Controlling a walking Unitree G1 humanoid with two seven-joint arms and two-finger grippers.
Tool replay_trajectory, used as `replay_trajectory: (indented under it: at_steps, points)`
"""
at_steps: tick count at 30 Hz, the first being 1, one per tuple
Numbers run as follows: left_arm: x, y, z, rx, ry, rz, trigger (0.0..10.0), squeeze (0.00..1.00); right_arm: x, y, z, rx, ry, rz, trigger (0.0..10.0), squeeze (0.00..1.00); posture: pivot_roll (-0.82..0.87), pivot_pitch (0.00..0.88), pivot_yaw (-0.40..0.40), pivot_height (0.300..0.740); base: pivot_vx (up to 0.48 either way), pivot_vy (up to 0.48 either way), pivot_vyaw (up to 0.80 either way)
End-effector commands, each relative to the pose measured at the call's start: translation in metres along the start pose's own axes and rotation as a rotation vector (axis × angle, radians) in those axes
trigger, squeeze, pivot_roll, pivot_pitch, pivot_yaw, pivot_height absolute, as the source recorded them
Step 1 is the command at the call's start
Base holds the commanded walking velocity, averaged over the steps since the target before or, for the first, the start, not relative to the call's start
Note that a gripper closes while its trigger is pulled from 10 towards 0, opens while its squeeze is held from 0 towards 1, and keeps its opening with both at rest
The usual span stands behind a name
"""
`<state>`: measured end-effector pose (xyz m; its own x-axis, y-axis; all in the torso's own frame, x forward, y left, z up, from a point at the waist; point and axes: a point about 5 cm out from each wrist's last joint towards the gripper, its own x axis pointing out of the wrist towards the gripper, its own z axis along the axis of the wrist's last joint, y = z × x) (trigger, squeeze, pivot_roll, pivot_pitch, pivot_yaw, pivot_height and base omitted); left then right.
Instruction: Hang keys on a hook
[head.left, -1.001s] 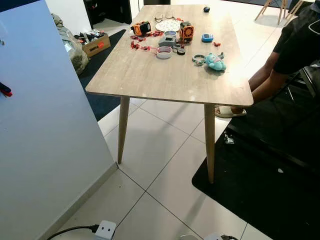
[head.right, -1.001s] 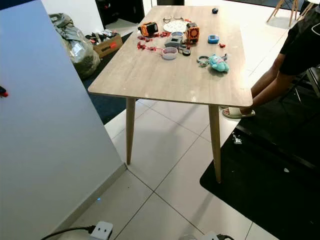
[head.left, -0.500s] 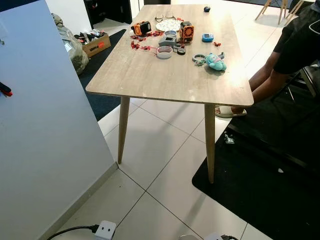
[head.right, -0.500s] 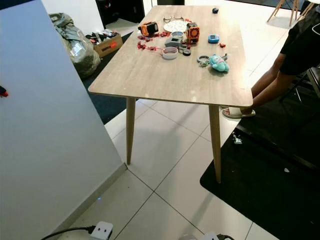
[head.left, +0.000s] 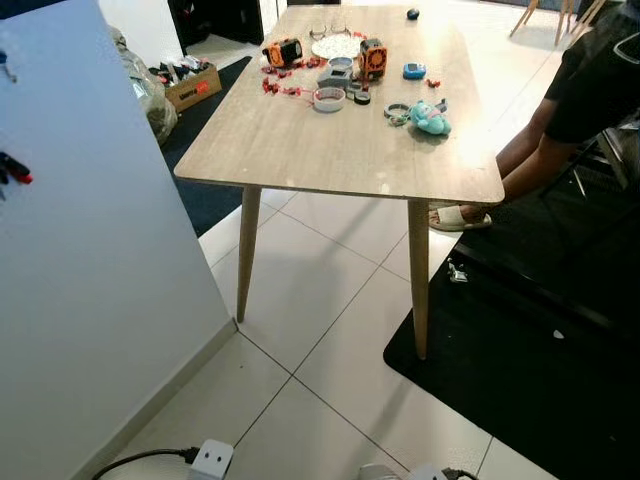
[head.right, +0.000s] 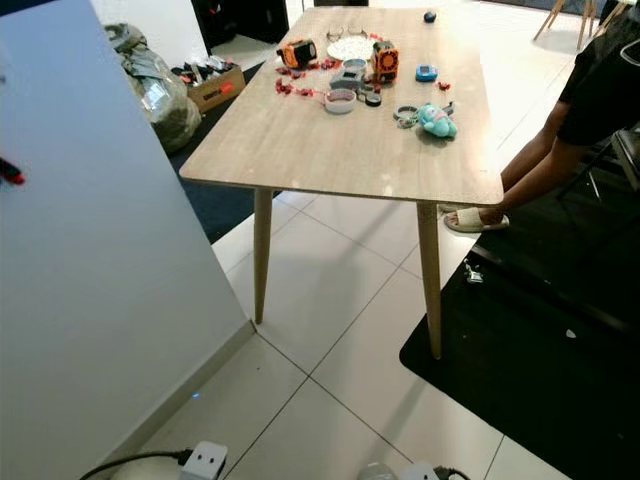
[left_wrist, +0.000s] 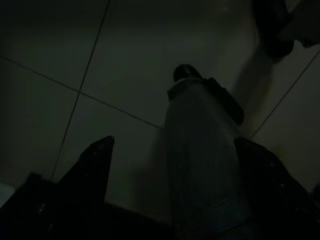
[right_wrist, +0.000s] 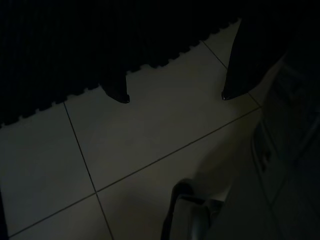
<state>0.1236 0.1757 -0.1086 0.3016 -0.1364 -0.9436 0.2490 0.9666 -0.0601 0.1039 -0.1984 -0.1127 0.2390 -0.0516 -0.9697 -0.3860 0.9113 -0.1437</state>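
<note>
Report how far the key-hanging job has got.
Nothing looks done yet. The keys, on a ring beside a teal plush toy, lie on the wooden table. Both pincers hang open over the floor tiles: left pincer, right pincer. Still left: fetch the keys and hang them on the red hook on the white panel.

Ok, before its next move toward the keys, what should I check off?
1. Keys found: teal plush with a ring lies on the table; actual keys cannot tell.
2. Left hand open, empty: ok.
3. Right hand open, empty: ok.
4. Hands near the plush: not ok, both hang over floor tiles.
5. Hook: red-tipped peg on white panel; cannot tell.
</note>
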Motion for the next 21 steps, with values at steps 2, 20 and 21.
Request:
replay_trajectory:
  at_steps: [2,20,21]
  points:
    - [-0.0007,0.0011,-0.0086,-0.011,0.03,0.006,10.0,0.0,0.0003,0.0056,-0.0033,-0.003,0.007,0.014,10.0,0.0,-0.14,0.088,0.095,0.74,0.0,0.0,0.0]
    - [-0.0009,0.0011,-0.01,-0.003,0.035,0.006,10.0,0.0,0.0003,0.0071,-0.0052,-0.008,0.02,0.03,10.0,0.0,-0.14,0.094,0.098,0.74,0.0,0.0,-0.79]
    - [-0.0009,0.0013,-0.01,-0.003,0.035,0.006,10.0,0.0,0.0003,0.0072,-0.0052,-0.008,0.02,0.031,10.0,0.0,-0.14,0.094,0.098,0.74,0.0,0.0,-0.8]
